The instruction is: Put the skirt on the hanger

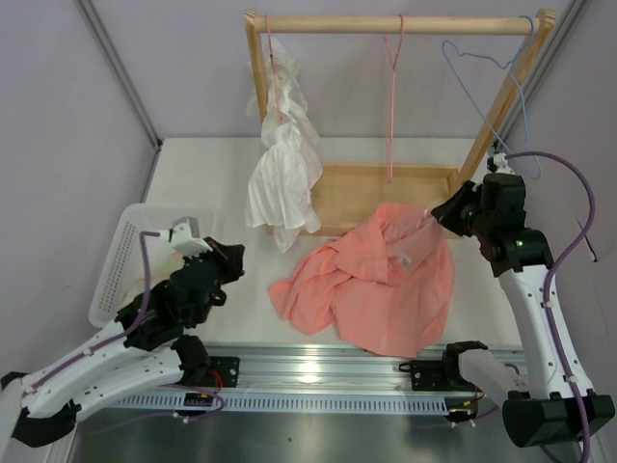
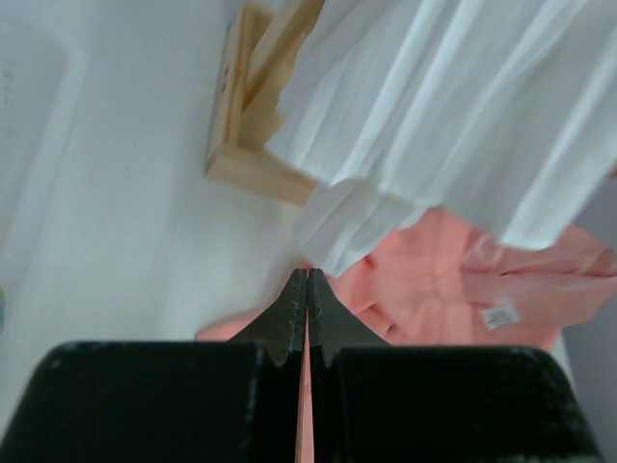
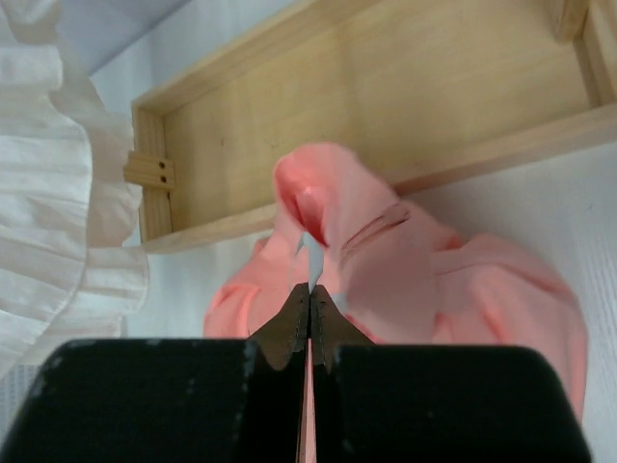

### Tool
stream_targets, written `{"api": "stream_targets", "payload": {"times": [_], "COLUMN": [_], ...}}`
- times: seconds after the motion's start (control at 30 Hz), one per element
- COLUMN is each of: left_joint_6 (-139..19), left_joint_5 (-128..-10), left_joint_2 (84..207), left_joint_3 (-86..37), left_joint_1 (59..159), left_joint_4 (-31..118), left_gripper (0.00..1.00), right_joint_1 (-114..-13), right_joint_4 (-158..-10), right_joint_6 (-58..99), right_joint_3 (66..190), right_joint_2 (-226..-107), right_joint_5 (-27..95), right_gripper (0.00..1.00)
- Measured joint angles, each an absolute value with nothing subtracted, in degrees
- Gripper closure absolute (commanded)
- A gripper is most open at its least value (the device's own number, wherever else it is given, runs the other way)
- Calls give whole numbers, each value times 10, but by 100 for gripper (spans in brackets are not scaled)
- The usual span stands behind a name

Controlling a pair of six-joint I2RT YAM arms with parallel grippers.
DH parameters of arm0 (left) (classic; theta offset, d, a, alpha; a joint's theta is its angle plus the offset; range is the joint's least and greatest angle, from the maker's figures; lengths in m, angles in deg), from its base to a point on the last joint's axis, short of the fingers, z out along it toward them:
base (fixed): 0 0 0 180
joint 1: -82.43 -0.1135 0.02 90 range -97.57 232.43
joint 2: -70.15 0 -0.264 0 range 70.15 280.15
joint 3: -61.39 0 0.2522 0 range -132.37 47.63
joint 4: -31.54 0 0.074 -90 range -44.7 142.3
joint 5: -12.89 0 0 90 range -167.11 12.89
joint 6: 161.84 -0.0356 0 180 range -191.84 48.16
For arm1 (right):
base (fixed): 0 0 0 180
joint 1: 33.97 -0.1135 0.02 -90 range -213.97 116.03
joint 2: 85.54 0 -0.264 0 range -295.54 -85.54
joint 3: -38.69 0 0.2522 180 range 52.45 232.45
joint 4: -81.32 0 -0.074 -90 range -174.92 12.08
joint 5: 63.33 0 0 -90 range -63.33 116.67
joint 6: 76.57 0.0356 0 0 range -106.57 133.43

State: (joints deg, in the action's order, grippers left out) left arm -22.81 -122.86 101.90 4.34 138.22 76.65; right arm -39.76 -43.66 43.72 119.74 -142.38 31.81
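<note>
White tabletop, lilac walls, wooden rack at the back with a shallow wooden base tray. On the rod: white ruffled garment at left, hanger mid-rod — thin pink wire, bare, hanging straight down over the tray — and light-blue hanger at right. White basket at the table's left edge.

Salmon-pink skirt crumpled in a heap on the table just in front of the tray, mostly flat, upper right part drawn up into a peak at the tray's front rail. Below and in front of the hanger, not touching it.

At that peak, right gripper, clenched on the skirt by the look of the wrist view — fingertips pressed together, pink fabric and a small whitish loop or tag right at the tips. Cloth or loop in the pinch, hard to tell.

Across the table, left gripper, fingers closed tight on nothing, near the skirt's left edge but apart from it.

Progress, as a judgement: early. Grasped at one point, lifted well up there. Nothing draped or hooked on the hanger yet. Left to do: raise the skirt clear of the table, bring the waist up to the wire, drape or hook it on, let go. Probably calls for the left arm on the hanger or on a second corner.
</note>
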Motion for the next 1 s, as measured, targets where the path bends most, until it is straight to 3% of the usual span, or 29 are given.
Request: {"api": "stream_targets", "payload": {"times": [0.23, 0.47, 0.7, 1.0], "left_joint_6": [-198, -217, -270, -346], "left_joint_5": [-1147, -1072, -1011, -942], "left_joint_2": [1044, 1061, 1084, 1158], "left_joint_3": [163, 226, 223, 148], "left_joint_1": [1377, 1387, 1399, 1402], "left_joint_4": [695, 550, 436, 344], "left_gripper": [100, 99, 87, 72], "right_joint_1": [-430, -563, -719, -696], "right_joint_4": [-464, -483, -489, -501], "right_joint_6": [450, 476, 492, 492], "right_joint_3": [1152, 1135, 1196, 1185], "right_joint_2": [-1397, -1376, -1459, -1406], "right_joint_5": [336, 294, 216, 219], "right_gripper": [100, 100, 100, 100]}}
